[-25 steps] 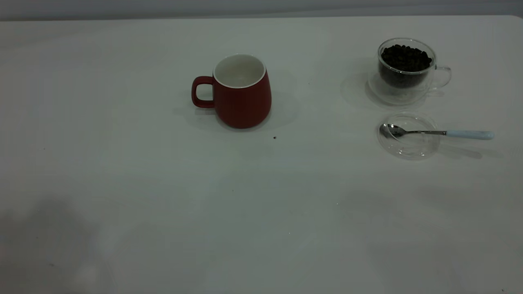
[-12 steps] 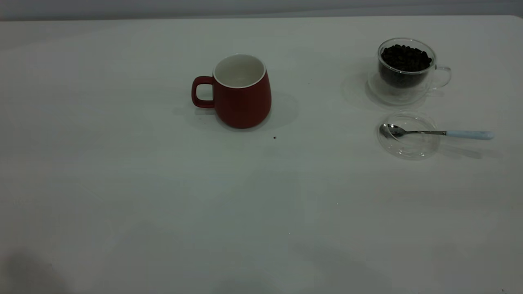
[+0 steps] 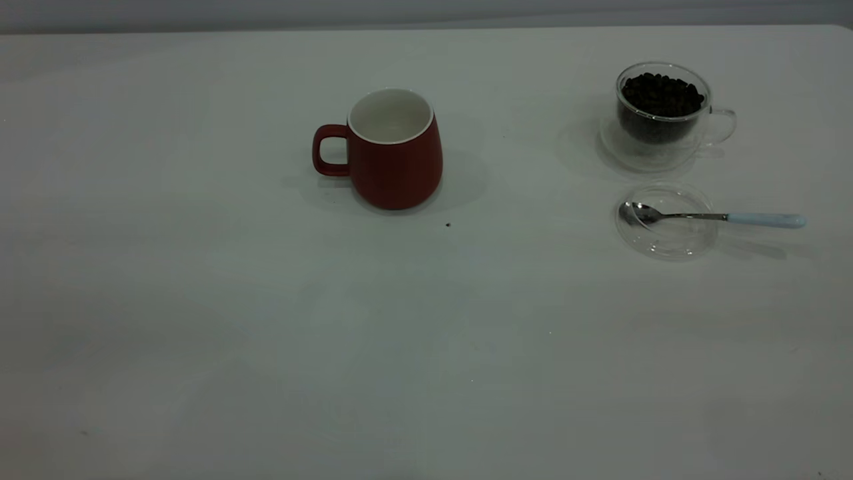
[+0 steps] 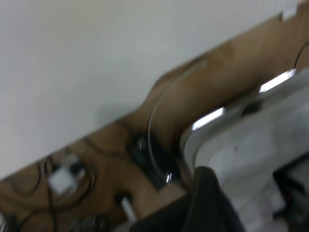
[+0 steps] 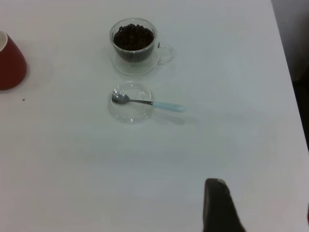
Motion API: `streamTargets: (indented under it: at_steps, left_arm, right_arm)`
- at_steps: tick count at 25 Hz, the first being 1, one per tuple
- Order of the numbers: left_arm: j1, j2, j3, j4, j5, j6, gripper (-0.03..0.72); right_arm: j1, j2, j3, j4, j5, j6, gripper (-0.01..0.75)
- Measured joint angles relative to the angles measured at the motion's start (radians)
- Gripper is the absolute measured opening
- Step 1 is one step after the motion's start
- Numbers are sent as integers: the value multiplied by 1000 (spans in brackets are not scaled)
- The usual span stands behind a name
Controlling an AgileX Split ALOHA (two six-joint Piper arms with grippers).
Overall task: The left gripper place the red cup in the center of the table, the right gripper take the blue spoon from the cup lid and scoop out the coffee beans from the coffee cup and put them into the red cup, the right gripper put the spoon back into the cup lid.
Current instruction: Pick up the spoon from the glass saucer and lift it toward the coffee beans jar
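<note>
On the bench (image 3: 200, 300) the red cup (image 3: 393, 150) stood mid-way, empty; the blue spoon (image 3: 713, 216) lay untouched on the cup lid (image 3: 666, 240), and I could not tell my left claw's state; my right claw was part open.

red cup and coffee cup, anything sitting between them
Nothing: in the exterior view only bare table separates the red cup from the coffee cup.
</note>
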Motion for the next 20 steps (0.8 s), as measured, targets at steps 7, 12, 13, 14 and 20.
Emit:
streamTargets:
  at_steps: [7,12,13,14,20]
  left_arm:
    - [0,-185,8,-18,-9,-3,587]
    - [76,-362,8,-23,-4,-3,587]
    - [110,-403,8,-23,-2,-3,587]
    - [139,-438,8,-23,0,-3,587]
    - [283,-552,6,-24,25,-3,587]
  right_arm:
    - [0,0,0,0,0,0,466]
    - [0,0,0,0,0,0,466]
    - [0,0,0,0,0,0,466]
    - [0,0,0,0,0,0,466]
    - [0,0,0,0,0,0,466]
